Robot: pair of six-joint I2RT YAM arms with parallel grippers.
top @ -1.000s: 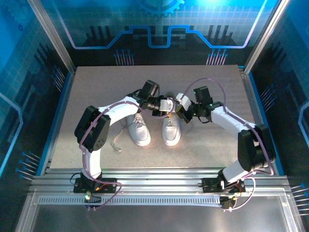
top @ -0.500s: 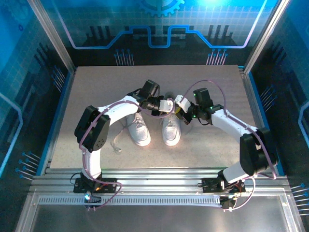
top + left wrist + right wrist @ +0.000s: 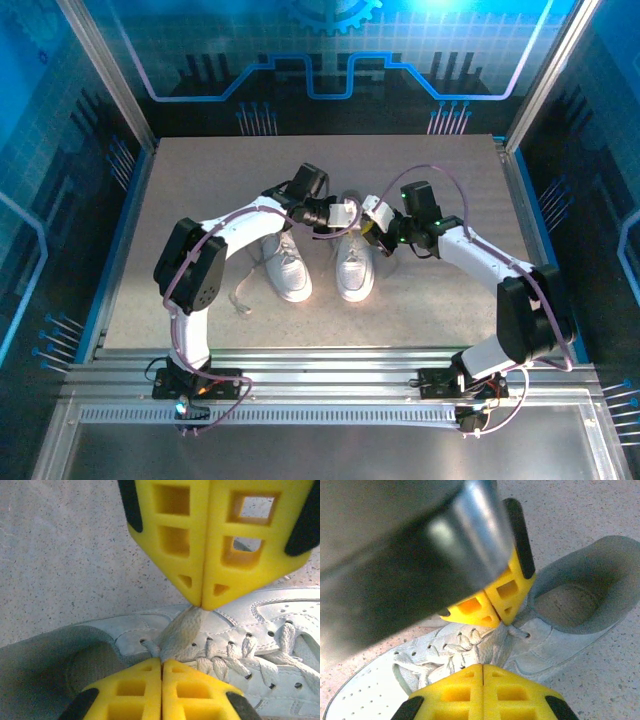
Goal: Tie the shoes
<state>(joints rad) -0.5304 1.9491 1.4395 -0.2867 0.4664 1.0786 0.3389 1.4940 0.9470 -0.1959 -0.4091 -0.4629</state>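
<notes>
Currently both shoes stand side by side, toes toward the arm bases, approx. mid-table (image 3: 200, 190). Seen from above, the L shoe (image 3: 292, 275) lies under the L arm's forearm. The R shoe (image 3: 355, 278) lies just beside it, w/ both grippers meeting over its far end.

1. L gripper (image 3: 345, 215): yellow fingers pressed together, no gap at the seam (ref. L wrist view (image 3: 161, 662)). Tips sit at the top eyelets of the R shoe (image 3: 280, 610), beside the grey opening (image 3: 85, 665), pinching the lower end of a lace strand (image 3: 182, 630).

2. R gripper (image 3: 372, 212): fingers likewise pressed together. In the L wrist view it points down from the top edge (image 3: 201, 605), w/ the same strand coming out of its tip. In its own wrist view (image 3: 483, 667) the tips close over the laced tongue area.

3. Strand: runs taut and short btwn the two gripper tips, lifted off the shoe upper. Tips are near each other but not touching.

4. R wrist view: L gripper (image 3: 501, 621) enters from upper left, its body a blurred dark mass close to the lens. Shoe opening (image 3: 570, 595) is at right, toe at lower left.

5. L shoe: a loose lace end (image 3: 240, 295) trails on the table at its outer side.
</notes>
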